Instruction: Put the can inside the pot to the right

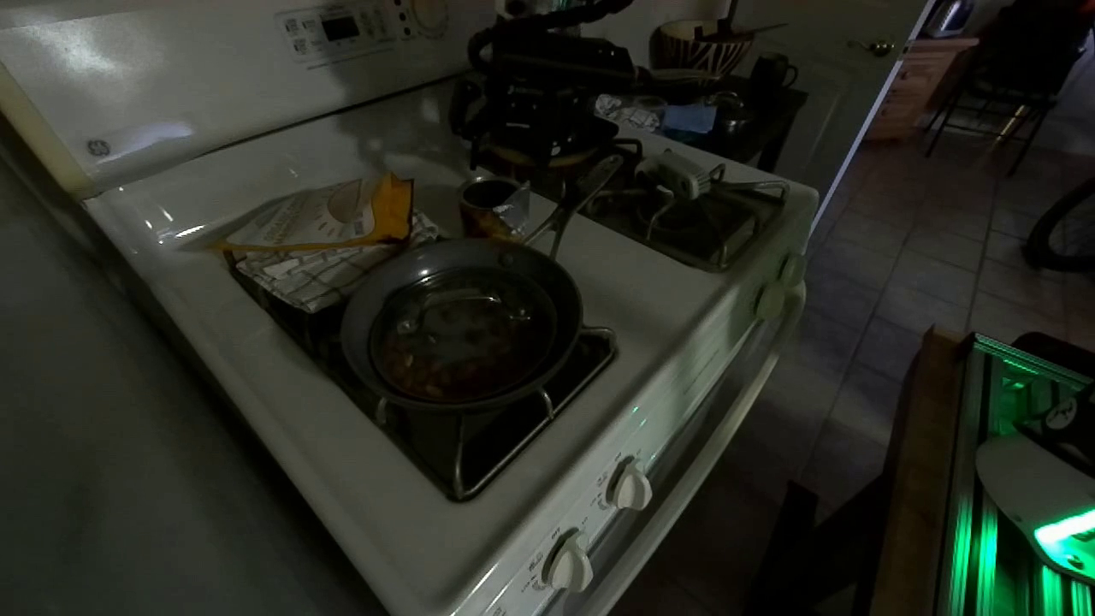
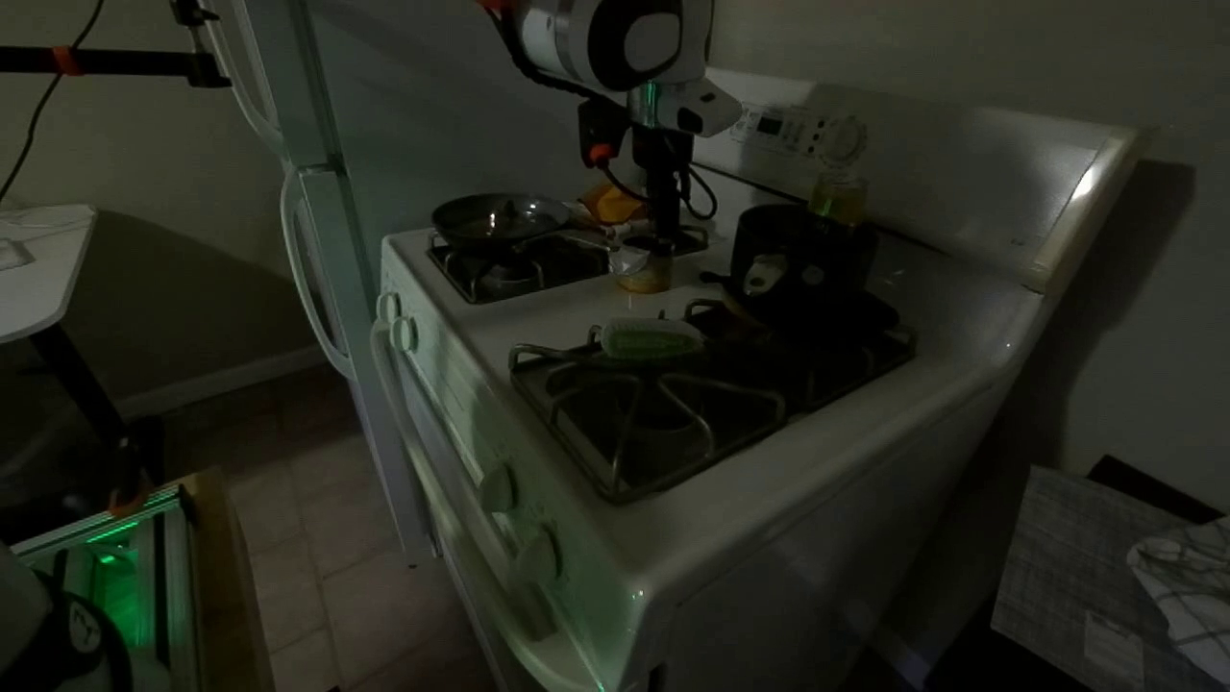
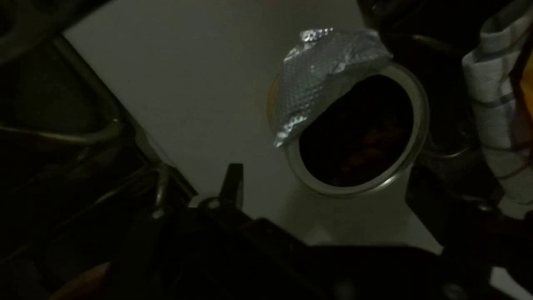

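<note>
Currently the can (image 2: 649,277) stands upright on the stove (image 1: 633,265), on the white strip between the two pairs of burners (image 2: 666,406), about midway from the front edge to the back edge. Its foil lid (image 3: 329,66) is peeled partway and folds over one side of the rim, and something reddish shows dimly inside. The gripper (image 3: 325,183) points down at the can with its jaws spread; in the wrist view part of the rim shows between the fingertips (image 3: 234,183). Whether either one touches the can is too dark to tell. Above, the robot arm (image 2: 625,48) hangs over the stove. Near the can ends the handle (image 1: 596,179) of the frying pan (image 1: 358,316), which sits toward the front left corner, as seen from the knobs (image 1: 571,562), with a glass lid (image 1: 466,338) inside it. Toward the back left corner, a white and orange bag (image 1: 334,212) lies on a checked towel (image 1: 310,278). Toward the back right corner stands the pot (image 2: 764,231), dark and mostly lost in shadow; a jar (image 2: 838,204) with something yellow shows just above its rim, on it or behind it, hard to say which. A brush (image 2: 653,341) lies between the pot and the front edge.
</note>
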{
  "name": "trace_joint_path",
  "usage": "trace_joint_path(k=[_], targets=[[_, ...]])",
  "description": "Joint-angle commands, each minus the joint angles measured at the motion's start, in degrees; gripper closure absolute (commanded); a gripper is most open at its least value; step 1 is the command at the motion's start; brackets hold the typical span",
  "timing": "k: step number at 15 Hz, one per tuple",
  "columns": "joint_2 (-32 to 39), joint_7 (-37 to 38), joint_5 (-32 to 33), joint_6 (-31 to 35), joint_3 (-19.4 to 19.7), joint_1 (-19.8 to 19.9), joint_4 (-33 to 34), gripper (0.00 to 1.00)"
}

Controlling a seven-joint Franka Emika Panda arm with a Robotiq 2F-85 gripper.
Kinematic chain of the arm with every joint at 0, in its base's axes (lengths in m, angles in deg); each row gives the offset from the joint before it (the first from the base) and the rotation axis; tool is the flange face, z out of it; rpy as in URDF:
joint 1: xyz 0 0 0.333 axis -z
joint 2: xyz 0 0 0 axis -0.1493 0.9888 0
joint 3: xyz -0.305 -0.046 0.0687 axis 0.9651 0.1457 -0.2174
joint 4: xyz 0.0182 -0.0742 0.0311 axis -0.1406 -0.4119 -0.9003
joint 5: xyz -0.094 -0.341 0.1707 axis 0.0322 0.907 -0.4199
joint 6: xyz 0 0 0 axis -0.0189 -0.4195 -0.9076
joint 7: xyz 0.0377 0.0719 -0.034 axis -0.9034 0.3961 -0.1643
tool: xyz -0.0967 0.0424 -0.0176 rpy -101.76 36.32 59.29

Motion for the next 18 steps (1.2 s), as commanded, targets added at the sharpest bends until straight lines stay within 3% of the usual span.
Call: trace_joint_path(k=[1,3,6,7,10,11,14,16,18], targets=[[3.9,3.4,0.5,-1.9,2.5,-2.3,4.2,0.09],[4.5,3.5,0.2,-2.1,2.9,-2.7,4.2,0.19],[4.5,3.6,0.0,-2.1,3.1,-3.1,3.5,0.53],[4.3,3.7,0.0,-2.1,3.1,-3.2,3.4,0.57],[4.2,3.9,0.0,-2.2,3.2,-3.4,3.3,0.85],[4.1,3.9,0.0,-2.3,3.3,-3.4,3.2,0.55],[4.1,4.2,0.1,-3.0,3.4,-3.4,3.2,0.43],[3.9,4.1,0.4,-3.4,3.4,-3.4,2.9,0.82],[3.3,4.0,0.3,-3.9,3.4,-3.4,2.8,0.89]])
